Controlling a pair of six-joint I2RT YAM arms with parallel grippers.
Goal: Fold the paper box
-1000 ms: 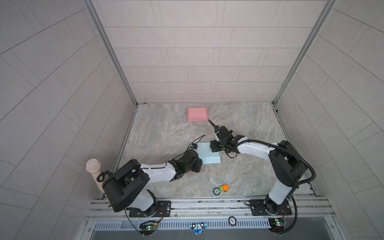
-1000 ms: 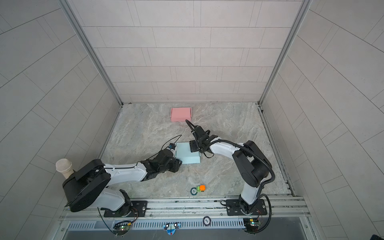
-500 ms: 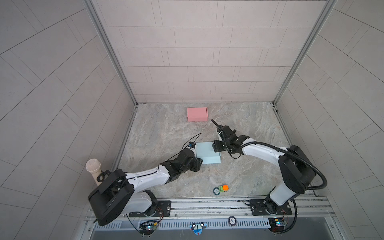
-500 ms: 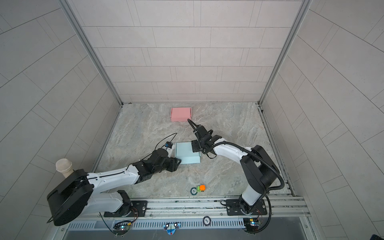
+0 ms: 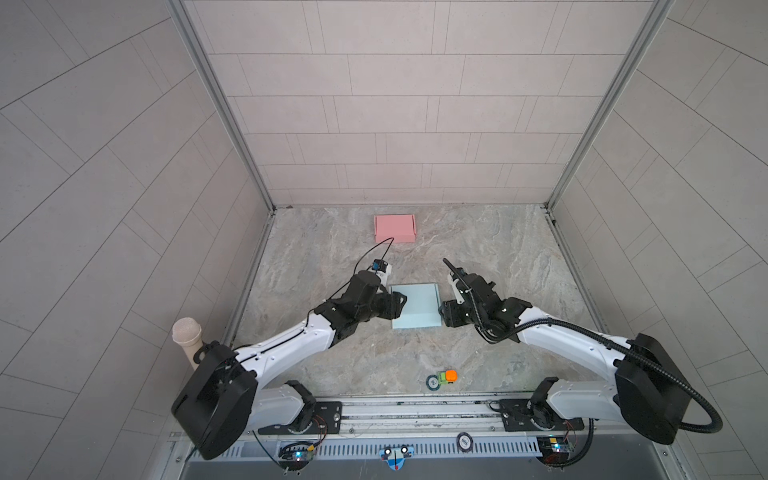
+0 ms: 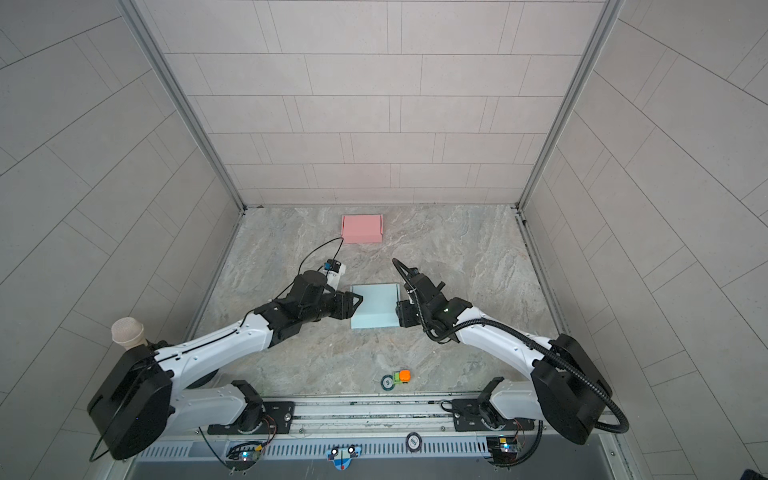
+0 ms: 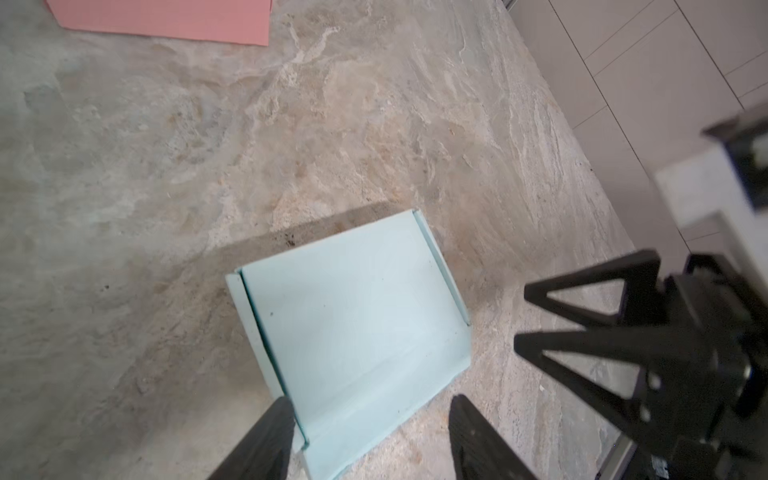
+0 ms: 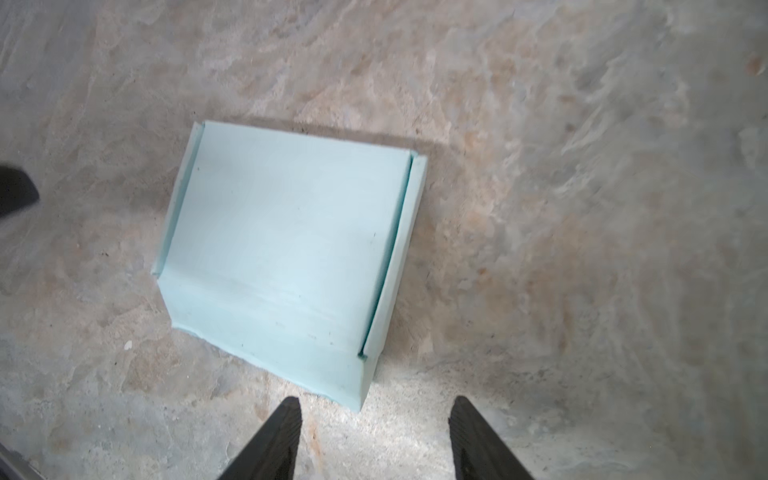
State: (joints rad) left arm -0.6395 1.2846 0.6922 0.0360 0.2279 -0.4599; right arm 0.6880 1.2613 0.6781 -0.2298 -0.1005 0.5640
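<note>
Left gripper [image 7: 372, 401] and right gripper [image 8: 376, 400] flanked the blue box [image 5: 415, 303], jaws apart, empty. Uneven pinch might skid it sideways.

Left arm [image 5: 291, 345]: white shells on the long links, black at the joints; small dark dots along the forearm were probably screws.
Right arm [image 5: 569, 345]: the same white shells and black joints.
Shoulder housings [image 5: 216, 403]: large, black, boxy with rounded corners.
Left gripper [image 5: 400, 300]: black body with black tapering fingers.
Right gripper [image 7: 521, 318]: black; its fingers [image 7: 530, 345] were hollow triangular frames.
Corrugated hose [image 5: 706, 405]: black, ribbed, looped off the right arm.
Thin cable [image 5: 372, 248]: black, arched from the left wrist.
Wrist camera [image 5: 379, 264]: white block with a blue part.
Base rail [image 5: 415, 411]: silver, with black mounting plates and small lit circuit boards.
</note>
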